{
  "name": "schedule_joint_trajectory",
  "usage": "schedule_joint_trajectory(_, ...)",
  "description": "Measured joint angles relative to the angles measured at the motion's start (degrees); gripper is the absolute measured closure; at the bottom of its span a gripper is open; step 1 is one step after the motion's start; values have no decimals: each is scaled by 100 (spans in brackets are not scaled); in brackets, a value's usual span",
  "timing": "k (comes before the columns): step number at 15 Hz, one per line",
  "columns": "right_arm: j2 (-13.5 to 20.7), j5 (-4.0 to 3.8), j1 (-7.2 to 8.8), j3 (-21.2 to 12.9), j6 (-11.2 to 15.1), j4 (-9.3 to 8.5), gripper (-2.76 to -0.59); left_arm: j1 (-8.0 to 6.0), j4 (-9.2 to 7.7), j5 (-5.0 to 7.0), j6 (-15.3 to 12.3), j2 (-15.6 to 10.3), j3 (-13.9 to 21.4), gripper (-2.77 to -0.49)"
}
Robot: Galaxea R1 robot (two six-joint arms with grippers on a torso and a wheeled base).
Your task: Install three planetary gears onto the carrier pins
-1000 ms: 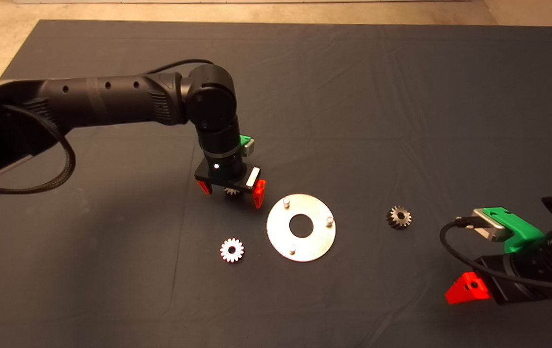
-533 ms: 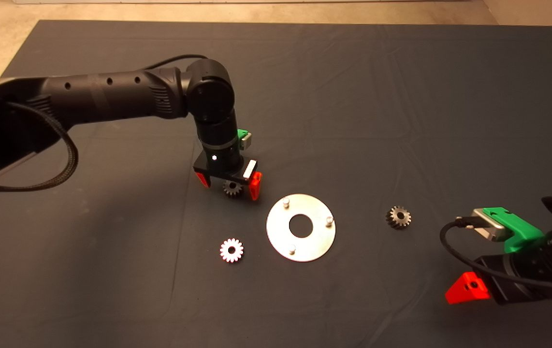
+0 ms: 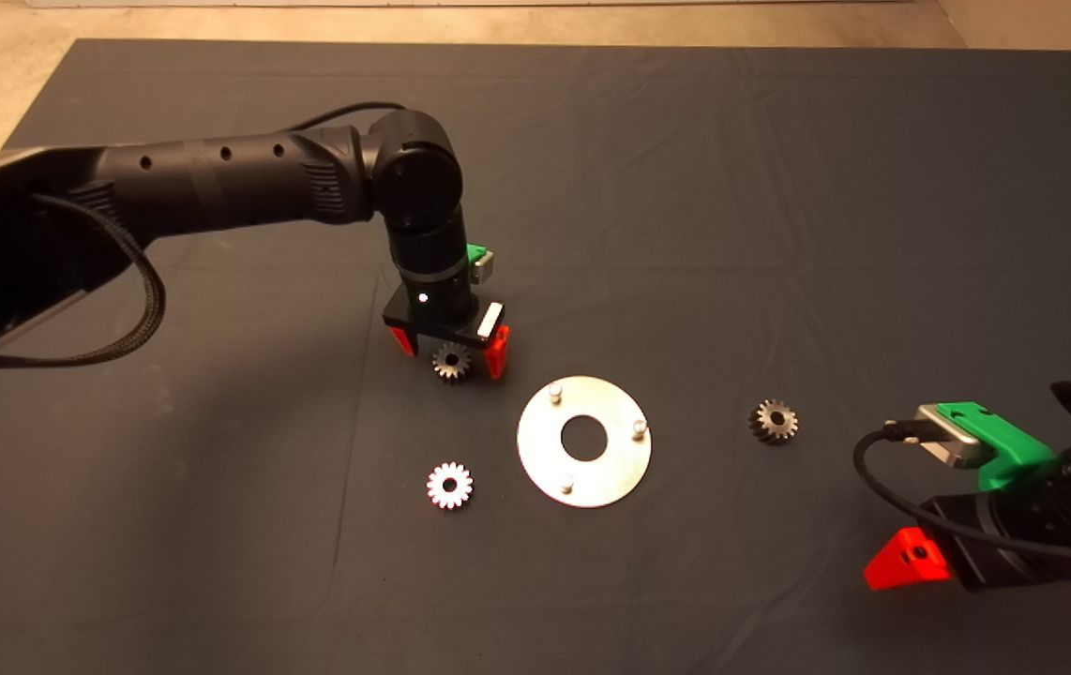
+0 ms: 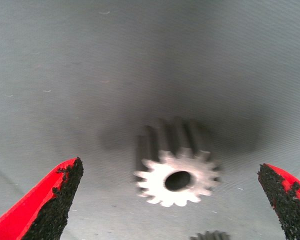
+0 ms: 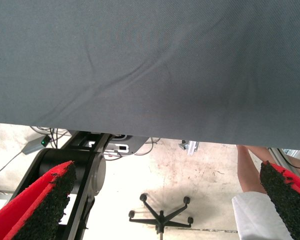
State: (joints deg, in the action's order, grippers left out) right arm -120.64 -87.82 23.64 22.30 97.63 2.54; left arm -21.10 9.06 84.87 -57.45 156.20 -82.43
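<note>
My left gripper (image 3: 450, 349) hangs open over a small metal planetary gear (image 3: 451, 362), just beyond the disc's far left edge. In the left wrist view that gear (image 4: 177, 173) lies flat on the mat between the spread fingertips (image 4: 55, 197), touching neither. A bright silver gear (image 3: 449, 485) lies left of the shiny disc (image 3: 610, 469). A darker gear (image 3: 774, 421) lies to its right. All three carrier pins (image 3: 554, 394) stand bare. My right gripper (image 3: 911, 559) rests at the lower right edge, open (image 5: 165, 200).
The dark mat (image 3: 779, 187) covers the table. The right wrist view shows the mat's edge, the floor beyond with a chair base (image 5: 161, 214), and a person's leg (image 5: 247, 167).
My left gripper has shifted slightly toward the far side, so more of the gear under it shows. The gear, the disc and the right arm have not moved.
</note>
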Motion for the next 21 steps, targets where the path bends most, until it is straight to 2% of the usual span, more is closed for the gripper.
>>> schedule_joint_trajectory(2, 0, -2, 0, 0, -1, 0, -273, 2, -2, -15, 81, 12, 2, -238)
schedule_joint_trajectory(5, 0, -2, 0, 0, -1, 0, -273, 35, -2, -76, 210, 61, 2, -237)
schedule_joint_trajectory(6, 0, -2, 0, 0, 0, 0, -273, 64, 0, -94, 236, 67, 2, -226)
schedule_joint_trajectory(9, 0, -5, 0, 0, 0, 0, -273, 123, -2, -100, 246, 94, 2, -222)
schedule_joint_trajectory(12, 0, -5, 0, 0, 0, 0, -273, 158, 0, -98, 247, 91, 2, -209)
schedule_joint_trajectory(13, 0, -5, 0, 0, 0, 0, -273, 160, 4, -96, 255, 94, 2, -209)
schedule_joint_trajectory(15, 0, -5, 0, 0, 0, 0, -273, 162, 4, -91, 255, 91, 2, -194)
schedule_joint_trajectory(20, 0, -5, 0, 0, -1, 0, -273, 160, 1, -94, 254, 76, 2, -194)
schedule_joint_trajectory(21, 0, -5, 0, 0, 0, 0, -273, 159, 1, -94, 254, 74, 2, -186)
